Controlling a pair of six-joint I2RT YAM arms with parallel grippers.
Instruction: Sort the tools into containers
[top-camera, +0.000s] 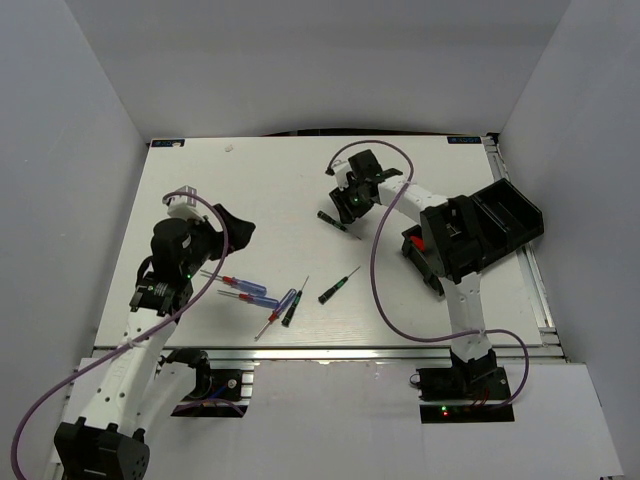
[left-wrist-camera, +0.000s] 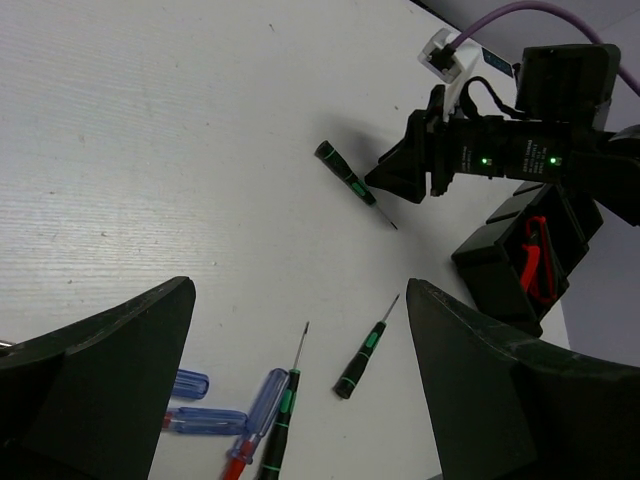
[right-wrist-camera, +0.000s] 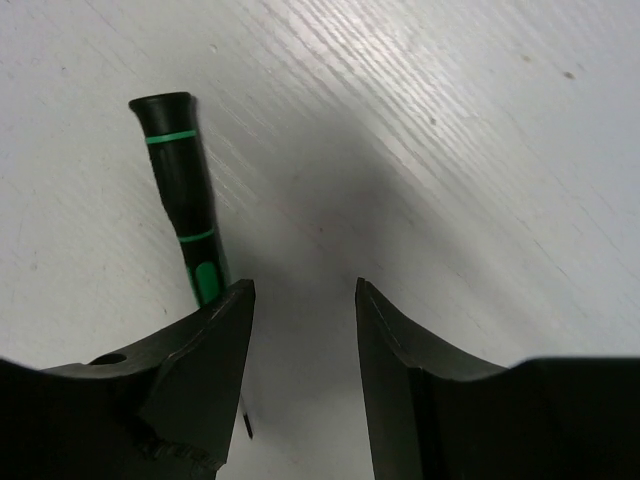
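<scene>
A black-green screwdriver lies on the white table, back of centre. My right gripper hangs just over it, open, with nothing between the fingers. The screwdriver's shaft runs under the left finger. Nearer the front lie another black-green screwdriver and a loose cluster of blue-and-red screwdrivers with a third black-green one. My left gripper is wide open above the table left of them. A black bin at the right holds red knives.
A second black bin stands at the table's right edge, behind the right arm. Purple cables loop over both arms. Grey walls close in the table at the back and sides.
</scene>
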